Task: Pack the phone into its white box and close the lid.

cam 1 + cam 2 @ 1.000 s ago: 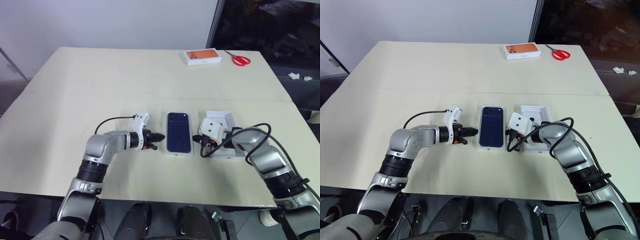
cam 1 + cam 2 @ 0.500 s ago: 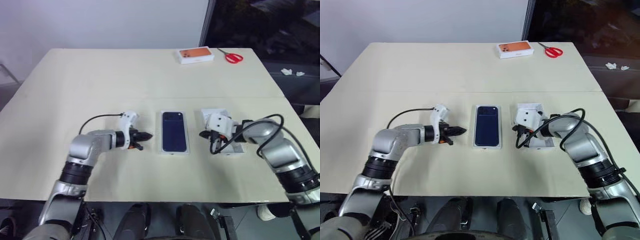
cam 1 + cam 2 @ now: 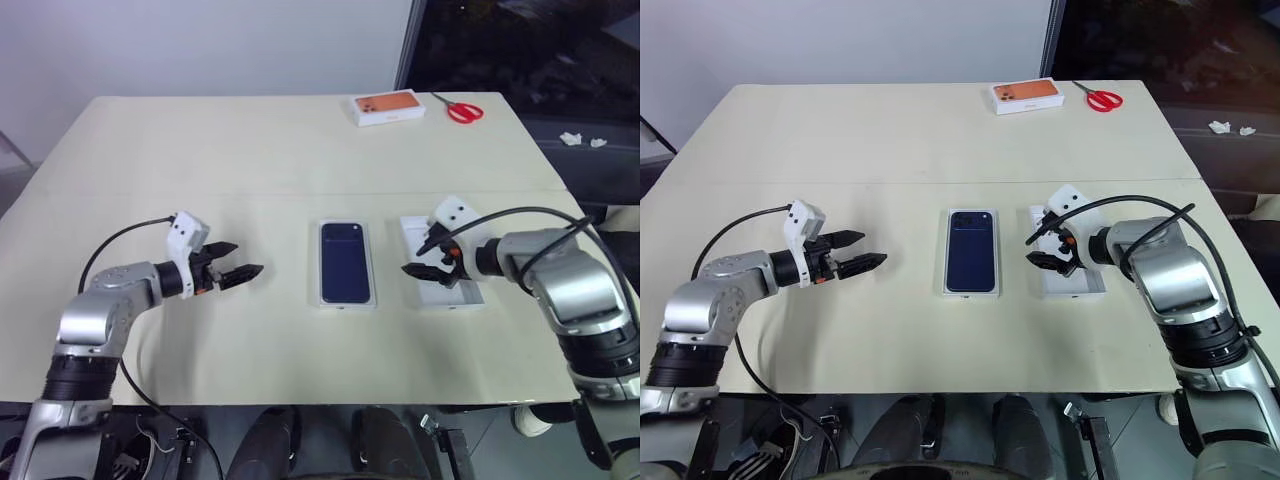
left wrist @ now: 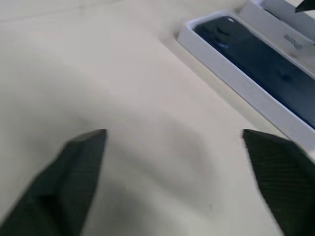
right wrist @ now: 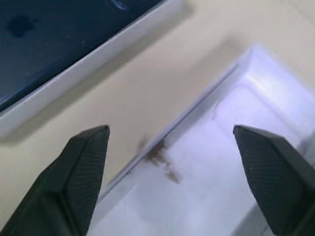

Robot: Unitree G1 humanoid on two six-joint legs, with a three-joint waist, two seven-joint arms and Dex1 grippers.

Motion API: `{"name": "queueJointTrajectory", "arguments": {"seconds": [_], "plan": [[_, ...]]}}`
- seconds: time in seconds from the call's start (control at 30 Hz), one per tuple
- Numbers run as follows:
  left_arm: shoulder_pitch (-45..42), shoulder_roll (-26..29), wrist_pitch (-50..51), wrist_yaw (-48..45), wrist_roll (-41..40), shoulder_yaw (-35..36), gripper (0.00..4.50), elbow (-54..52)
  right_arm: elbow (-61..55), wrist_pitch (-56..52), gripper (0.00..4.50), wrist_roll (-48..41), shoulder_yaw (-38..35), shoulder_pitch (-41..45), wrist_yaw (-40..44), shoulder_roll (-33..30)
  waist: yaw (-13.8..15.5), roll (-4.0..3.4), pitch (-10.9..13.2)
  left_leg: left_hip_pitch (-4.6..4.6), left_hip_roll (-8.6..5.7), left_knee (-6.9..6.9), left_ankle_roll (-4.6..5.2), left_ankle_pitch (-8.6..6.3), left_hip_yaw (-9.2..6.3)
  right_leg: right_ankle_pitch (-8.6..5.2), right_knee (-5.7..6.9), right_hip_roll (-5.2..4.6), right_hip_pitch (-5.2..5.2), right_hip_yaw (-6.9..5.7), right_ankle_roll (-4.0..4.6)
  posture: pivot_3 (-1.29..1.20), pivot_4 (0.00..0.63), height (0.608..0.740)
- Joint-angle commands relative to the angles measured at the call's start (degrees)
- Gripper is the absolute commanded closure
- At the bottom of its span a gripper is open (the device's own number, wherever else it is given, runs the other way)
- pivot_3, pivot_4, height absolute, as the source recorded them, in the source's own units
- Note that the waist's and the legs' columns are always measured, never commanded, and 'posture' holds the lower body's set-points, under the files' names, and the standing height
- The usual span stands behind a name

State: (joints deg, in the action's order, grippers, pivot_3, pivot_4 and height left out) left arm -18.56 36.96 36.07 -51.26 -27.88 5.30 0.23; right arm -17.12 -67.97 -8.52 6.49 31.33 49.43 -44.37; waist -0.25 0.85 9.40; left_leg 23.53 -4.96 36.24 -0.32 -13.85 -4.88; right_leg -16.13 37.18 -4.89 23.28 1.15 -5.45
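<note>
- Table [image 3: 250, 160]: big cream top, seam running across it approx mid-depth.
- Phone [image 3: 345, 262]: dark navy, lies flat at table centre between the two arms, camera bump at the far end. It sits in the white box [image 3: 346, 301]; the box's white rim shows all round it.
- Left wrist view shows the same: phone [image 4: 266, 64] recessed inside the box's white wall [image 4: 231, 81].
- Lid [image 3: 447, 294]: just right of the box, not touching it, a strip of bare table between. Lies open side up, plain white inside. Right wrist view shows its inner face [image 5: 216, 172] w/ a small brownish smudge near the edge.
- Left gripper [image 3: 243, 271]: well left of the box, low over bare table, pointing right toward the phone. Fingers spread, nothing between them; wrist view shows both tips wide apart over the tabletop.
- Right gripper [image 3: 425, 259]: over the lid's near-left part, pointing left & down. Fingers spread, holding nothing; cannot tell if the lower tip touches the lid.
- Far right corner of table: orange-topped box [image 3: 388, 107], red-handled scissors [image 3: 459, 111] just beside it on the right.
</note>
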Motion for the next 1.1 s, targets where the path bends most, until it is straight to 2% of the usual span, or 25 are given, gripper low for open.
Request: {"name": "queueJointTrajectory", "arguments": {"seconds": [0.03, 0.17, 0.37, 0.53, 0.87, 0.97, 1.1], "plan": [[0.07, 0.38, -3.78, -1.04, -0.70, 2.07, 0.04, -3.51, -6.76, -8.74, 0.58, -3.73, -0.83, 1.75, -0.58, -2.19, 0.33, 0.00, 0.00, 0.00, -0.01, 0.00, 0.00, 0.00, 0.00, 0.00, 0.00, -0.01, 0.00, 0.00, 0.00, 0.00, 0.150, 0.740], [1.05, -0.91, -11.09, -0.30, 1.57, 2.27, 0.04, -4.13, -2.11, -23.87, 0.58, -7.05, -9.27, 5.53, -8.63, 6.71, 0.42, 0.00, 0.00, -0.01, 0.01, -0.01, 0.02, -0.01, 0.03, 0.00, 0.00, -0.01, 0.01, 0.02, 0.01, 0.00, 0.150, 0.740], [0.52, -2.79, -11.35, 1.08, 0.69, 2.02, 0.04, -3.83, -1.71, -24.53, 0.58, -17.74, -13.38, 4.35, -23.67, 12.70, 0.84, -0.01, 0.01, 0.01, -0.02, -0.10, 0.01, 0.00, 0.05, 0.01, -0.02, -0.01, 0.07, 0.02, 0.01, 0.00, 0.150, 0.740], [0.57, -4.06, -9.95, 2.28, -0.18, 1.84, 0.04, -4.92, -2.71, -24.53, 0.58, -25.75, -14.40, 2.00, -36.78, 13.53, 0.80, -0.01, 0.01, 0.01, -0.04, -0.06, 0.03, 0.01, 0.06, 0.01, 0.01, -0.02, 0.05, 0.03, 0.01, 0.00, 0.150, 0.740], [0.38, -5.67, -9.17, 4.09, -0.36, 1.50, 0.04, -6.38, -1.34, -24.53, 0.58, -46.10, -13.25, 2.06, -56.66, 12.04, -0.37, 0.00, 0.01, 0.00, -0.02, -0.05, 0.08, 0.06, 0.06, 0.01, 0.06, 0.01, 0.03, 0.02, 0.00, 0.00, 0.150, 0.740], [0.17, -5.95, -8.81, 4.45, -0.63, 1.61, 0.00, -6.56, -1.00, -24.53, 1.88, -50.16, -13.27, 1.83, -61.42, 11.64, -0.44, 0.00, 0.01, 0.00, -0.02, -0.05, 0.10, 0.07, 0.06, 0.01, 0.07, 0.02, 0.03, 0.01, 0.00, 0.00, 0.150, 0.740], [-0.42, -6.21, -7.70, 5.28, -1.60, 2.10, 0.00, -7.40, -0.71, -24.53, 4.05, -51.81, -11.65, -1.11, -67.09, 10.88, -0.44, 0.00, 0.01, 0.00, -0.02, -0.06, 0.11, 0.08, 0.06, 0.01, 0.06, 0.03, 0.03, 0.01, 0.00, 0.00, 0.150, 0.740]]}}
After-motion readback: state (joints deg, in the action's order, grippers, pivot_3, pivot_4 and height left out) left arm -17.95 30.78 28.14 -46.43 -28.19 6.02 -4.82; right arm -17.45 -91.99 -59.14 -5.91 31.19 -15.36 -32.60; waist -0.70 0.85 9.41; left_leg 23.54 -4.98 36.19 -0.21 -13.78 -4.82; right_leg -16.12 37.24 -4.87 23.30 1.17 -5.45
